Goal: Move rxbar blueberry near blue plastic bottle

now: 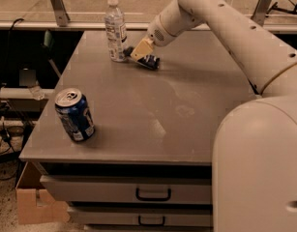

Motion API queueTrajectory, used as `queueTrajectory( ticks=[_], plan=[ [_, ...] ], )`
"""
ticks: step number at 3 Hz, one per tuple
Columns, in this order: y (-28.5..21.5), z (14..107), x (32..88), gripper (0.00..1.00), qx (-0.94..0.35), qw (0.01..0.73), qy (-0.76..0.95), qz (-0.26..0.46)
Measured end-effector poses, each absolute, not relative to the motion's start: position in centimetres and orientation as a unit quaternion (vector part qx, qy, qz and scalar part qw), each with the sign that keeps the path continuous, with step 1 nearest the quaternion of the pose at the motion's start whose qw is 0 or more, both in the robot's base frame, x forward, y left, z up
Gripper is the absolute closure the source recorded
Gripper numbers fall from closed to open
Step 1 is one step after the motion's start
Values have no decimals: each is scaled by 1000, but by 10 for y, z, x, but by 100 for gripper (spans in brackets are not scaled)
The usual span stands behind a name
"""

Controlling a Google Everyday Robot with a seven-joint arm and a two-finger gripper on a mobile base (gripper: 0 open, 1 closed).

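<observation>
The blue plastic bottle, clear with a white cap and white label, stands upright at the back of the grey table. The rxbar blueberry, a dark navy wrapper, is just right of the bottle, low at the table surface. My gripper is over the bar's middle, with the bar's left end between it and the bottle and almost touching the bottle's base. The gripper covers part of the bar. My white arm reaches in from the upper right.
A blue soda can stands tilted near the table's front left corner. Drawers sit under the front edge. A cardboard box is on the floor at the left. Cables and a rail run behind the table.
</observation>
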State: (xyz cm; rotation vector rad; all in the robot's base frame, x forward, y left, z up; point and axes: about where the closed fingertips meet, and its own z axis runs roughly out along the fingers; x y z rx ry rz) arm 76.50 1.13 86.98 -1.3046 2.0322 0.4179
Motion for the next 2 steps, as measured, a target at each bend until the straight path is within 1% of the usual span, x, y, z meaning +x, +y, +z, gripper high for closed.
queueTrajectory(
  ticks=[1, 2],
  plan=[
    [14, 876, 766, 0, -501, 345, 777, 164],
    [14, 878, 766, 0, -501, 346, 775, 166]
  ],
)
